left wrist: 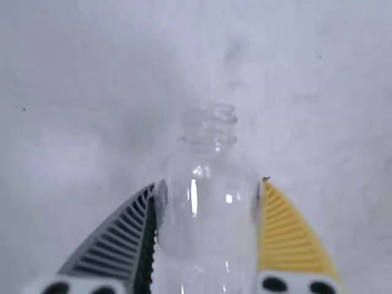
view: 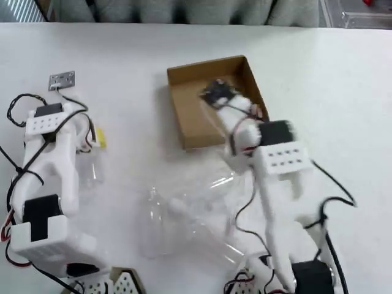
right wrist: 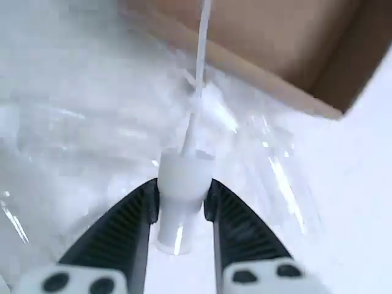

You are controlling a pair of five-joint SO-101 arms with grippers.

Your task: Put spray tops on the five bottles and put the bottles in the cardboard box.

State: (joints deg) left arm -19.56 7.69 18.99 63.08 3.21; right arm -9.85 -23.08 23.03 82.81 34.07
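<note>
- Gripping an open-necked clear bottle [left wrist: 213, 138] by its body, the left claw [left wrist: 210, 187] hangs low over the bench [left wrist: 73, 73], arm folded;
- right claw [right wrist: 182, 185], arm outstretched, pinches a white spray top [right wrist: 180, 211] just beside the cardboard box [right wrist: 288, 43].

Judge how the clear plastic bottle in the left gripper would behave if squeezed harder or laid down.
The clear plastic bottle looks empty and thin-walled, so probably light and liable to dent. Its smooth, glossy sides may slip. Being round, it would likely roll if laid down.
</note>
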